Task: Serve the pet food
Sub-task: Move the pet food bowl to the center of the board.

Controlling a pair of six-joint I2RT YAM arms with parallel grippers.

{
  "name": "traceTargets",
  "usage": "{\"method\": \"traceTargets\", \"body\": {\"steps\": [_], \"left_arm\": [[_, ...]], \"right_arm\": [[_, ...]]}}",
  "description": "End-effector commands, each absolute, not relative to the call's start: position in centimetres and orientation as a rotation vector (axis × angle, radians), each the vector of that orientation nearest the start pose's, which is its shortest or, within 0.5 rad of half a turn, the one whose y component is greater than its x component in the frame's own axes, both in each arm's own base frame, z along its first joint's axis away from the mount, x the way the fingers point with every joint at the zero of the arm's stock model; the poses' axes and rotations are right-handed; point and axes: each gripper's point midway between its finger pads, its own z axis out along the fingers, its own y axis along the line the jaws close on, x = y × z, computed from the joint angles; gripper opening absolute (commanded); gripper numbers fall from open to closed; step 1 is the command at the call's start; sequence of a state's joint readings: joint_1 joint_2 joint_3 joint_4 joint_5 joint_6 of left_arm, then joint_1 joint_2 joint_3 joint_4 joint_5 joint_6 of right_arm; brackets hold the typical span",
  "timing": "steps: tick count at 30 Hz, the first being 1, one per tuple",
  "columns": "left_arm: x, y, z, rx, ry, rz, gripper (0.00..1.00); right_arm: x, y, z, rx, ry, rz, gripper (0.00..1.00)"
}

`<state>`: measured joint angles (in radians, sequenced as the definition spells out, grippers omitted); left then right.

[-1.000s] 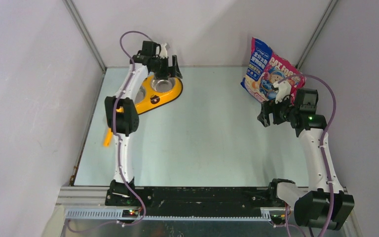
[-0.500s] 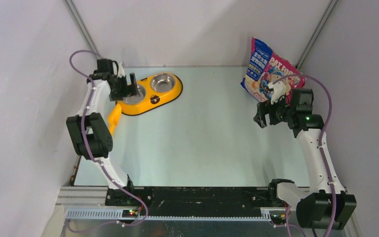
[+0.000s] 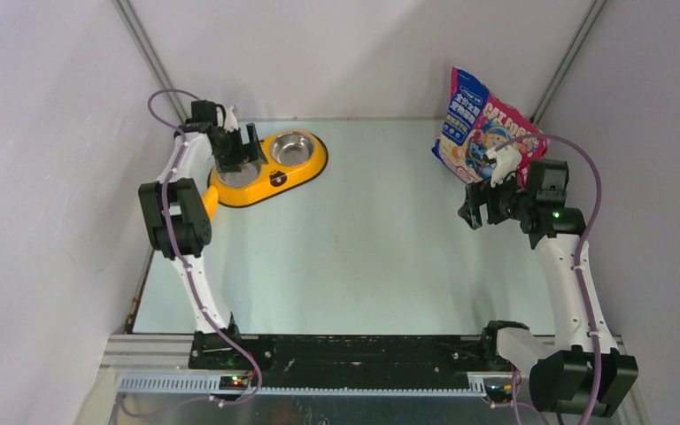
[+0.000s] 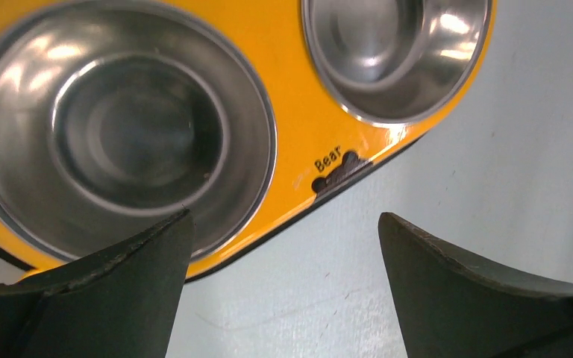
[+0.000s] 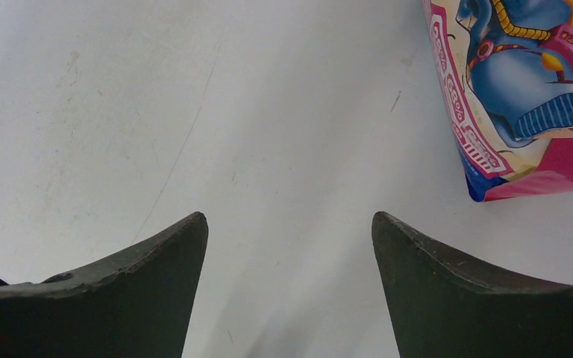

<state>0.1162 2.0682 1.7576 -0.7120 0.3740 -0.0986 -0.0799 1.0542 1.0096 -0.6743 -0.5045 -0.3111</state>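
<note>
From above, the left gripper [image 3: 235, 149] hangs with its fingers spread over the near-left part of a yellow double feeder [image 3: 312, 166]. One steel bowl lies directly beneath it, and the other bowl [image 3: 291, 148] sits just to its right. A sliver of an orange scoop [image 3: 210, 197] shows on the near side of this gripper, mostly hidden by the arm. A small dark mark sits on the feeder's front rim, too small to read from here.

Across the surface [image 3: 363, 248], the right gripper [image 3: 471, 204] is also spread and holds nothing. The pet food pouch [image 3: 478, 119] stands tilted just beyond it and a little to its right, in the far right corner by the wall. Its blue panel carries white Chinese text too small to make out. Pale capitals beside the cartoon animal begin "CA"; the rest is unclear.

In the left wrist view, the left gripper [image 4: 283, 287] has its two dark fingers wide apart with nothing between them. The feeder [image 4: 287, 97] lies ahead of them. Its larger-looking steel bowl [image 4: 119, 134] is just above the left finger, and the second bowl [image 4: 395, 52] is farther ahead to the right. Between the fingers and slightly ahead, the word "Bear" is printed in black on the yellow rim above a small dark bear-shaped emblem [image 4: 336, 173]. The pale surface [image 4: 492, 194] fills the right side.

In the right wrist view, the right gripper [image 5: 289, 287] has its fingers apart over the bare, faintly scuffed surface [image 5: 231, 112]. The pouch [image 5: 522, 89] sits ahead and to the right of the right finger, clear of it. A blue cartoon figure shows on it, and a pink border strip with lettering too small to read.
</note>
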Motion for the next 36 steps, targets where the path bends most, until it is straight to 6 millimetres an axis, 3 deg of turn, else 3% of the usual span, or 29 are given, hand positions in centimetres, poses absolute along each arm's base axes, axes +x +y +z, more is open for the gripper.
{"method": "traceTargets", "body": {"steps": [1, 6, 11, 16, 20, 24, 28, 31, 32, 33, 34, 35, 36], "left_arm": [[51.4, -2.2, 11.5, -0.166, 2.493, -0.529, 1.0], [53.0, -2.3, 9.5, -0.198, 2.507, -0.497, 1.0], [53.6, -4.6, 7.1, -0.175, 2.557, -0.533, 1.0], [54.9, -7.1, 7.0, -0.138, 2.537, -0.587, 1.0], [55.6, -10.2, 6.7, -0.079, 2.546, -0.623, 1.0], [56.5, -11.0, 6.6, -0.067, 2.54, -0.623, 1.0], [56.9, -11.2, 7.3, -0.068, 2.528, -0.636, 1.0], [56.0, -11.4, 7.8, -0.059, 2.535, -0.658, 1.0], [55.7, -11.6, 9.1, -0.042, 2.516, -0.674, 1.0], [55.0, -11.6, 9.1, -0.033, 2.525, -0.682, 1.0], [54.5, -11.8, 11.2, -0.007, 2.492, -0.698, 1.0], [53.5, -11.8, 11.2, 0.016, 2.503, -0.702, 1.0], [52.8, -11.9, 14.1, 0.055, 2.453, -0.713, 1.0]], "right_arm": [[29.2, 5.2, 21.4, -0.519, 2.122, 0.37, 0.84], [29.3, 5.3, 21.0, -0.528, 2.135, 0.365, 0.84], [29.5, 5.2, 20.7, -0.532, 2.145, 0.356, 0.83], [29.5, 5.2, 20.5, -0.533, 2.151, 0.349, 0.84], [29.5, 5.0, 20.4, -0.53, 2.155, 0.344, 0.83], [29.6, 4.9, 20.2, -0.526, 2.164, 0.341, 0.84], [29.7, 4.9, 20.0, -0.529, 2.173, 0.339, 0.83], [29.8, 4.8, 20.0, -0.531, 2.171, 0.331, 0.83], [29.8, 4.8, 20.1, -0.531, 2.165, 0.319, 0.83], [29.9, 4.7, 20.3, -0.531, 2.16, 0.308, 0.83], [30.0, 4.5, 20.7, -0.535, 2.144, 0.277, 0.83], [30.1, 4.4, 21.0, -0.534, 2.134, 0.257, 0.83], [30.3, 4.4, 21.7, -0.54, 2.105, 0.215, 0.84]]}}
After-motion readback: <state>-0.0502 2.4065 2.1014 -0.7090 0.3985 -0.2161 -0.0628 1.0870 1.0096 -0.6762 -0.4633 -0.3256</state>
